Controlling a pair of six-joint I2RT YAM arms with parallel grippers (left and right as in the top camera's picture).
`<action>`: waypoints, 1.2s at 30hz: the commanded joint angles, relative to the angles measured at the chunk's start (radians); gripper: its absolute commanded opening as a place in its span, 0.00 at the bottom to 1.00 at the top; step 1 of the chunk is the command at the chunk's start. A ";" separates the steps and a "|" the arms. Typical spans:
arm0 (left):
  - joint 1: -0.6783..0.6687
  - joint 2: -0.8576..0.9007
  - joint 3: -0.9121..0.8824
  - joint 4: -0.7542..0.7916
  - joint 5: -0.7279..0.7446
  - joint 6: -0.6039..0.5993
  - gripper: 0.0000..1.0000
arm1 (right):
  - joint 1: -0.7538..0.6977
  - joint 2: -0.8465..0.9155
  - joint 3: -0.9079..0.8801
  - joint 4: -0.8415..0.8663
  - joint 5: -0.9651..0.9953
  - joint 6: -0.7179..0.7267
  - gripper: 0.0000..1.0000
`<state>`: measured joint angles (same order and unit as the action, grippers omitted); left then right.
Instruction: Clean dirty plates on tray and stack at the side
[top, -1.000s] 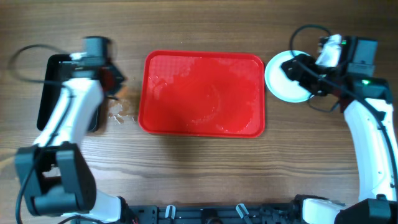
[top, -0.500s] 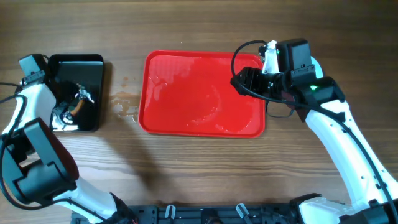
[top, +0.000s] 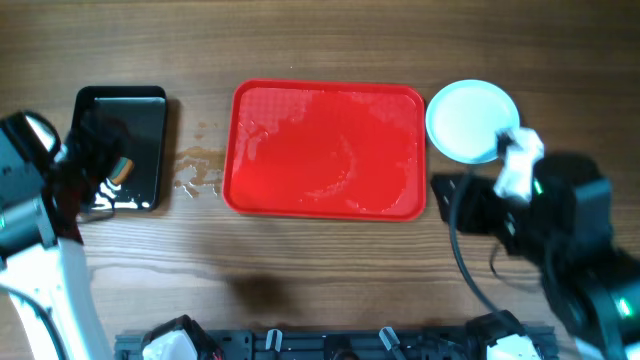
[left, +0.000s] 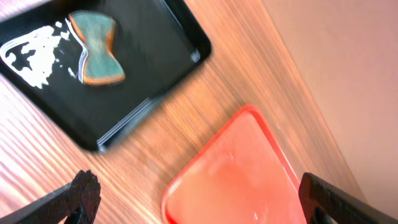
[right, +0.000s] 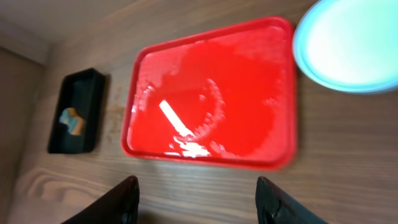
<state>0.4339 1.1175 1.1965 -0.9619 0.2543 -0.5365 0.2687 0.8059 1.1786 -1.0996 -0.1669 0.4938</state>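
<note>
the red tray (top: 300, 120) lies bare and wet in the middle of the surface (top: 330, 250), and the plates (top: 468, 118) sit just beside its right end as one pale round pile. cleaning and stacking therefore look finished, though the count in the pile cannot be told from above. the sponge (left: 99, 56) rests in the black tray (top: 145, 110) at the left, out of the way, and the left fingers (left: 81, 196) and right fingers (right: 283, 199) are both spread wide with nothing between them, fitting a job with nothing left to hold.
</note>
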 joint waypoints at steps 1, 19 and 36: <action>-0.030 -0.054 -0.005 -0.062 0.045 0.005 1.00 | 0.002 -0.076 -0.021 -0.064 0.095 0.004 1.00; -0.033 -0.041 -0.005 -0.064 0.044 0.005 1.00 | -0.005 -0.086 -0.029 -0.098 0.183 -0.037 1.00; -0.033 -0.041 -0.005 -0.064 0.045 0.005 1.00 | -0.309 -0.770 -0.932 0.809 -0.149 -0.253 1.00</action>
<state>0.4061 1.0744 1.1957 -1.0290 0.2867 -0.5365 -0.0349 0.1104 0.3428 -0.3534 -0.2806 0.2550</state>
